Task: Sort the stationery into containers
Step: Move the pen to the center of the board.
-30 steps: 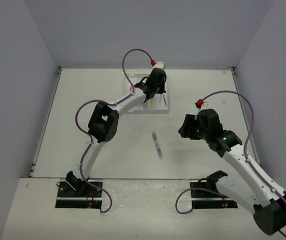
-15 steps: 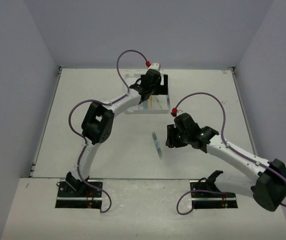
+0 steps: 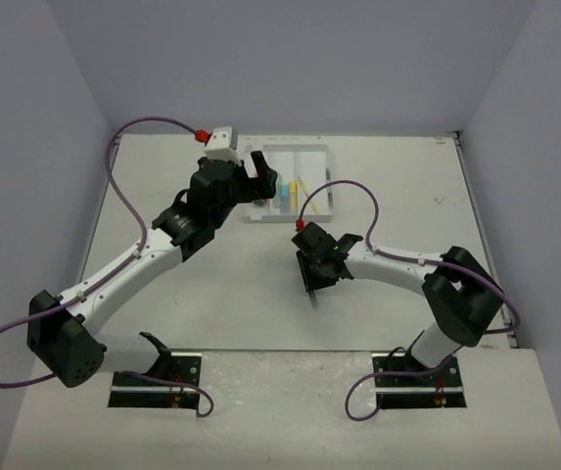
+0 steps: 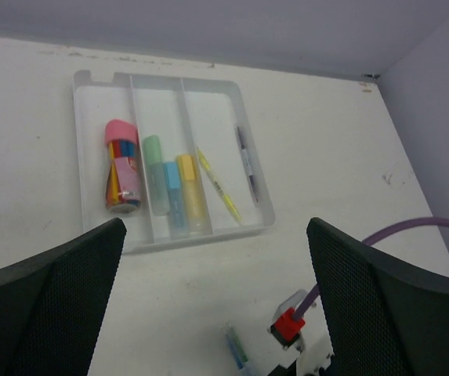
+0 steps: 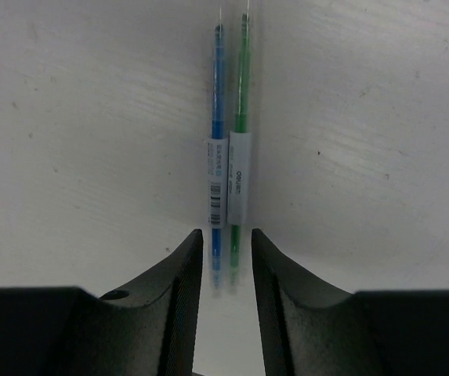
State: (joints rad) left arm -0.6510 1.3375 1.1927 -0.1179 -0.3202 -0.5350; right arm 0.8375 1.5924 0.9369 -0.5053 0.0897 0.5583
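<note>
The clear three-compartment tray (image 3: 319, 152) stands at the table's far middle. In the left wrist view the tray (image 4: 91, 78) holds the pink glue stick (image 4: 121, 166), the mint green (image 4: 156, 174), light blue (image 4: 175, 196) and yellow (image 4: 192, 192) markers, a pale yellow pen (image 4: 219, 186) and a dark grey pen (image 4: 245, 160). My left gripper (image 4: 216, 227) is open and empty above the table, just in front of the tray. A blue pen (image 5: 218, 141) and a green pen (image 5: 242, 133) lie side by side on the table. My right gripper (image 5: 226, 235) straddles their near ends, jaws narrowly apart with small gaps on both sides.
The two pens also show in the left wrist view (image 4: 237, 350), beside the right wrist's red connector (image 4: 287, 323) and purple cable. In the top view the right gripper (image 3: 311, 284) is low at the table's middle and the left gripper (image 3: 260, 176) is by the tray's left end.
</note>
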